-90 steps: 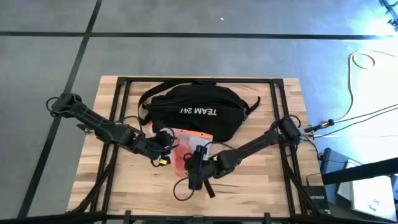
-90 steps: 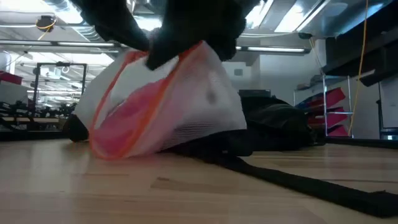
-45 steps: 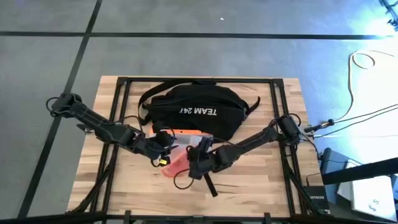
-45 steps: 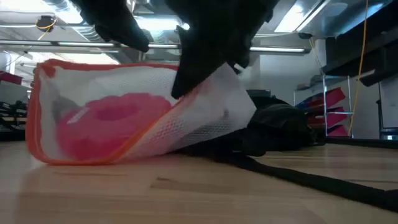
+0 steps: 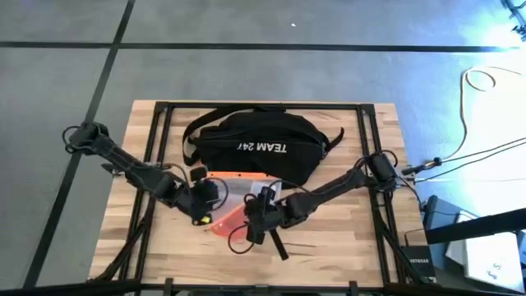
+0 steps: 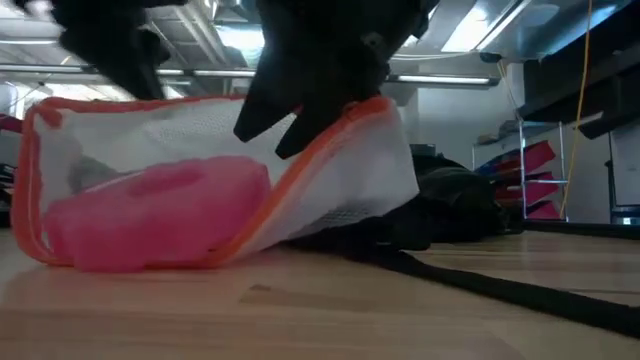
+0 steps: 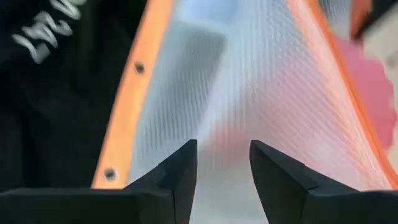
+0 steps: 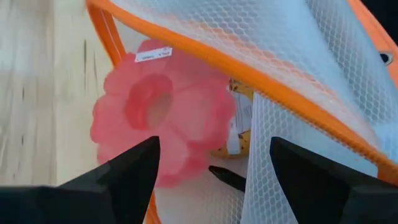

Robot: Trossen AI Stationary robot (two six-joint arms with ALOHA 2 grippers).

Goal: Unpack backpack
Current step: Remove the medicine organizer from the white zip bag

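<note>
We saw the backpack [image 5: 259, 148] lying at the table's [image 5: 345, 238] far side. Both open grippers, left [image 5: 205, 200] and right [image 5: 256, 215], hovered over the orange-trimmed mesh pouch [image 5: 234, 197] lying before it.

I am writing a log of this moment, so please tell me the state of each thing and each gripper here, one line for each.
Large black fabric backpack: lying flat at the table's far side, lettering up.
Translucent mesh pouch with orange trim: out of the backpack, resting on the table, one end raised.
Pink ring-shaped object: inside the pouch.
Left gripper: open, pointing at the pouch's mesh.
Right gripper: open, over the pouch.
Wooden table: carries everything.
</note>
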